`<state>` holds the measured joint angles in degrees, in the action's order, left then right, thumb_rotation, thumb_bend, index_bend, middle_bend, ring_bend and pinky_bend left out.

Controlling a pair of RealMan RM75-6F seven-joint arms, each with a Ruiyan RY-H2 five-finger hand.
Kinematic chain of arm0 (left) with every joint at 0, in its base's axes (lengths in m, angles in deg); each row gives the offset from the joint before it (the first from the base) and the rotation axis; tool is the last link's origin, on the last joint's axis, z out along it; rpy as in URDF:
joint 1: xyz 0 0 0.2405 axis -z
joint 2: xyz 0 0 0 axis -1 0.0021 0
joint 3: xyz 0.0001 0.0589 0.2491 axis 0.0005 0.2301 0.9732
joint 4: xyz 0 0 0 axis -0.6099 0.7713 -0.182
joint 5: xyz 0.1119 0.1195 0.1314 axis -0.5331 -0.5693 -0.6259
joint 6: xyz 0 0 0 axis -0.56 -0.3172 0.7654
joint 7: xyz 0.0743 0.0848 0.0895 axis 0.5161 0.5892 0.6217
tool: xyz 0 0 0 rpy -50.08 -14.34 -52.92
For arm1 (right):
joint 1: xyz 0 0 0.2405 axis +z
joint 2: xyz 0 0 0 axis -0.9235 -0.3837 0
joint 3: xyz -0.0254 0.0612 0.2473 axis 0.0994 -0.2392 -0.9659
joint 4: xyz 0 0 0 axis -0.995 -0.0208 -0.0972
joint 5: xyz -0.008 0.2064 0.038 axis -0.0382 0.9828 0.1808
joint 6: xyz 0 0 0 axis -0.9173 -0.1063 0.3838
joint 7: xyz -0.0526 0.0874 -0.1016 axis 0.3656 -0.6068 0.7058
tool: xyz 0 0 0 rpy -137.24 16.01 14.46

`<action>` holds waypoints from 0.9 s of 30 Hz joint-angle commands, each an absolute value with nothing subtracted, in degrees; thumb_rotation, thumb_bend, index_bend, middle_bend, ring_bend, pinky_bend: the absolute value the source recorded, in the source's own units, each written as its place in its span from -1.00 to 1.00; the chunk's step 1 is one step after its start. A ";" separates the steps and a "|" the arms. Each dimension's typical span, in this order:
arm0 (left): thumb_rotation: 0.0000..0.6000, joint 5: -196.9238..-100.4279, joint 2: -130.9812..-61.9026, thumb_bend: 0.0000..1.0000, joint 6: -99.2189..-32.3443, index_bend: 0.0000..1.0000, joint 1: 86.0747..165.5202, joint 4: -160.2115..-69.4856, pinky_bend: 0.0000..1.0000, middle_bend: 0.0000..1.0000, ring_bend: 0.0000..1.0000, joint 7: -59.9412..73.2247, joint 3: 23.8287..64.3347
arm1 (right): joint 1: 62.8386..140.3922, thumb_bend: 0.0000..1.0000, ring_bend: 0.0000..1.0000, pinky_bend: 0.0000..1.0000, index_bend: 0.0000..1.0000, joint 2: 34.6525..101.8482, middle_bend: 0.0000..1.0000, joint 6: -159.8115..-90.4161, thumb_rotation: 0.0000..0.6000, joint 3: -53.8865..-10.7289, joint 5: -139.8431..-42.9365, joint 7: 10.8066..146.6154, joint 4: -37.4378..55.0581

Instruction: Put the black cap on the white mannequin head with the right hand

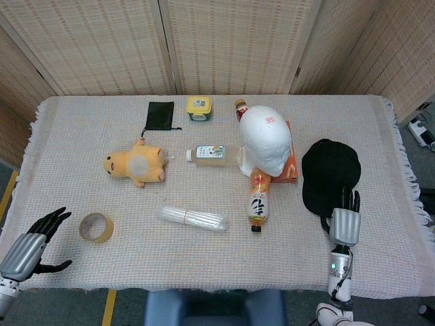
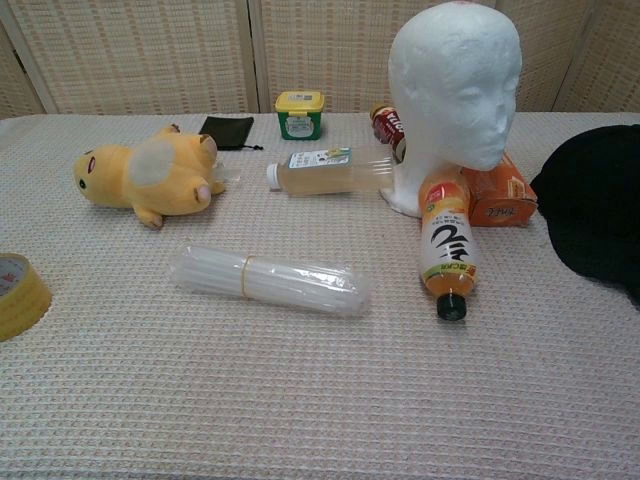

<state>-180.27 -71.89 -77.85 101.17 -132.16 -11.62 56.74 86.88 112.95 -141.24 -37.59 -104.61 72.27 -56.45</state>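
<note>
The white mannequin head [image 1: 265,139] stands upright right of the table's middle; the chest view shows the mannequin head [image 2: 455,85] facing right. To its right the black cap [image 1: 331,175] lies flat on the cloth, and the cap [image 2: 595,200] is cut off at the chest view's right edge. My right hand [image 1: 344,221] is just in front of the cap, palm down, its straight fingers reaching the cap's near edge and holding nothing. My left hand [image 1: 30,248] hovers at the front left corner, fingers spread and empty.
An orange drink bottle [image 1: 258,198] and an orange box [image 1: 291,163] lie against the mannequin's base. A pale bottle [image 1: 211,153], yellow plush [image 1: 136,165], clear plastic bundle [image 1: 192,217], tape roll [image 1: 96,227], yellow-lidded jar [image 1: 199,108] and black pouch [image 1: 161,113] lie further left.
</note>
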 commanded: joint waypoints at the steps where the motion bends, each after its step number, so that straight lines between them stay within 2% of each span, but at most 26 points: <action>1: 1.00 -179.91 -72.00 -0.63 -77.82 -0.85 101.12 -132.16 -0.70 -1.00 -1.00 -11.33 56.58 | 87.34 -0.43 -1.00 -1.00 -0.10 113.03 -1.00 -140.62 1.00 -37.97 -104.14 72.11 -56.84; 12: 1.00 -178.61 -72.21 -0.63 -78.22 -0.85 100.58 -132.75 -0.70 -1.00 -1.00 -9.75 56.08 | 88.83 -0.11 -1.00 -1.00 -0.02 112.42 -1.00 -139.58 1.00 -40.15 -101.77 68.43 -57.30; 16: 1.00 -178.15 -72.17 -0.63 -78.64 -0.85 100.28 -132.88 -0.70 -1.00 -1.00 -9.28 55.82 | 89.62 -0.06 -1.00 -1.00 0.23 111.42 -0.94 -141.19 1.00 -41.44 -100.68 66.06 -56.86; 19: 1.00 -177.95 -72.20 -0.63 -79.03 -0.85 100.08 -132.91 -0.70 -1.00 -1.00 -9.15 55.62 | 90.18 -0.10 -1.00 -1.00 0.38 110.72 -0.86 -142.07 1.00 -42.42 -99.84 64.78 -56.33; 22: 1.00 -177.96 -72.16 -0.63 -79.44 -0.85 99.84 -132.92 -0.70 -1.00 -1.00 -9.05 55.55 | 90.68 -0.22 -1.00 -1.00 0.50 109.99 -0.79 -143.06 1.00 -43.00 -99.38 63.95 -55.79; 27: 1.00 -177.98 -72.04 -0.63 -79.97 -0.85 99.55 -132.82 -0.70 -1.00 -1.00 -9.09 55.43 | 91.23 -0.32 -1.00 -1.00 0.63 108.99 -0.70 -144.71 1.00 -43.35 -99.18 63.45 -54.91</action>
<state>-177.98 -72.05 -79.97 99.55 -132.83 -9.09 55.44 91.11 109.16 -144.51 -43.25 -99.24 63.55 -55.08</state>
